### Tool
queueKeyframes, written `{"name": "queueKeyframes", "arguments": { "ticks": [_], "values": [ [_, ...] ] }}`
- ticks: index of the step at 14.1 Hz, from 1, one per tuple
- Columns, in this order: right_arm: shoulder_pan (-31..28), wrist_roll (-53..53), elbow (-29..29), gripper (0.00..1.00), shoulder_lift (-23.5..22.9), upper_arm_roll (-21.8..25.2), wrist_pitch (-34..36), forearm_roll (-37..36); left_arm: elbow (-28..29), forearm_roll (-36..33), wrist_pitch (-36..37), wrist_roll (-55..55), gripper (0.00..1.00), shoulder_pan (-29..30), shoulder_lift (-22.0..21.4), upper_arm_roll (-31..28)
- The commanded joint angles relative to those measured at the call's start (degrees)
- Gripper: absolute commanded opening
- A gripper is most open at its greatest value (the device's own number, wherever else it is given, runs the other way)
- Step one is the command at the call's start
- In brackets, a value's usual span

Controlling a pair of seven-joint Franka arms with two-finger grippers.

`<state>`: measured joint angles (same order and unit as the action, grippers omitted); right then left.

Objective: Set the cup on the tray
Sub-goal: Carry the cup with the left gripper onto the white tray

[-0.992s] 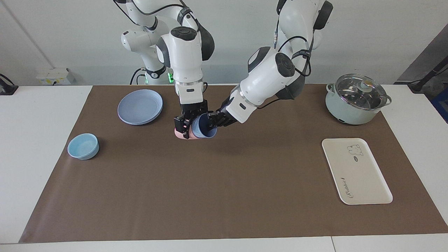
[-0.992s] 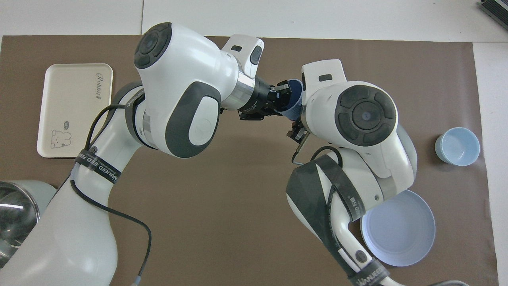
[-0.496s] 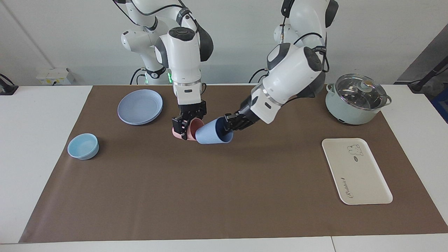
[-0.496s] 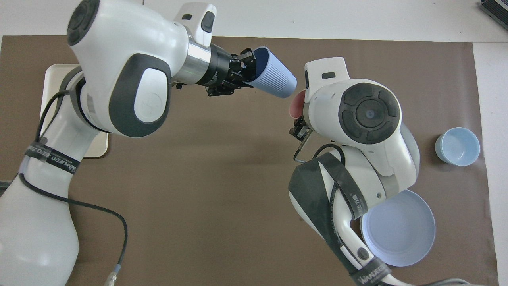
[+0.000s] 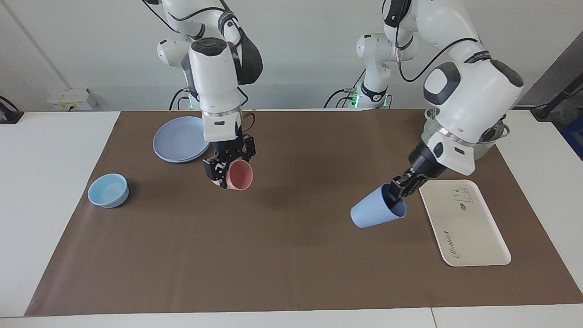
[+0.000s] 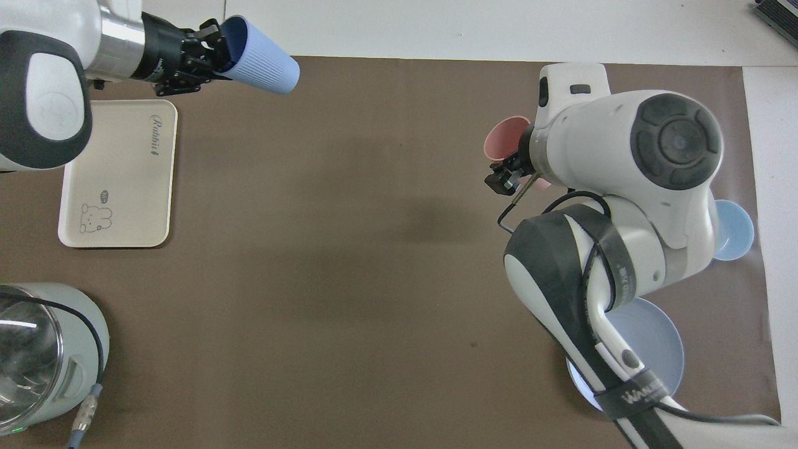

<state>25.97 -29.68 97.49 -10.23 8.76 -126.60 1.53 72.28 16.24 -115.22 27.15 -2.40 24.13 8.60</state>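
Observation:
The periwinkle-blue cup (image 5: 375,213) hangs tilted in the air, its mouth toward the tray. My left gripper (image 5: 395,191) is shut on its rim, one finger inside. It holds the cup over the brown mat, just beside the cream-white tray (image 5: 464,228), on the tray's edge that faces the table's middle. In the overhead view the cup (image 6: 262,56), the left gripper (image 6: 215,47) and the tray (image 6: 118,181) all show. My right gripper (image 5: 223,171) is shut on a pink cup (image 5: 239,175) and holds it tilted over the mat near the plates; it also shows in the overhead view (image 6: 511,174).
A pale green pot with a glass lid (image 6: 37,355) stands nearer to the robots than the tray. Stacked round blue plates (image 5: 180,139) and a light-blue bowl (image 5: 108,190) lie toward the right arm's end. The brown mat (image 5: 291,255) covers the table.
The left gripper pulled the blue cup out of the pink cup and carried it toward the left arm's end, to beside the tray. The right gripper moved slightly toward the plates with the pink cup.

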Motion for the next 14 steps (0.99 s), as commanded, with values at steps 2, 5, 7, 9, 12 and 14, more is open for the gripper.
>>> {"name": "queueKeyframes", "arguments": {
  "ticks": [2,5,7,9,12,14],
  "values": [
    [-7.7,-11.7,0.9,0.00,0.1,-0.4,-4.5,13.3,8.8,-4.9,0.4,-20.1,0.00,11.0,-4.9,-0.3],
    [-13.6,-23.4,3.6,0.00,-0.6,-0.4,-10.7,28.0,17.0,-9.9,-5.2,-32.8,0.00,17.8,-8.0,-0.3],
    [-16.6,-35.5,5.1,0.00,-2.6,-0.4,-13.9,43.7,23.1,-9.9,-11.0,-33.9,0.00,20.0,-9.7,-0.2],
    [-17.6,-45.8,6.5,0.00,-4.6,-0.4,-17.0,59.9,27.7,-9.9,-15.9,-35.7,0.00,20.4,-10.1,-0.3],
    [-19.1,-54.6,7.7,0.00,-6.4,-0.3,-18.2,73.1,31.9,-9.9,-24.9,-40.8,0.00,21.7,-7.4,-0.3],
    [-20.9,-60.0,9.1,0.00,-6.7,-0.4,-17.5,76.9,31.9,-10.0,-25.8,-43.1,0.00,22.1,-6.2,-0.3]
  ]
}}
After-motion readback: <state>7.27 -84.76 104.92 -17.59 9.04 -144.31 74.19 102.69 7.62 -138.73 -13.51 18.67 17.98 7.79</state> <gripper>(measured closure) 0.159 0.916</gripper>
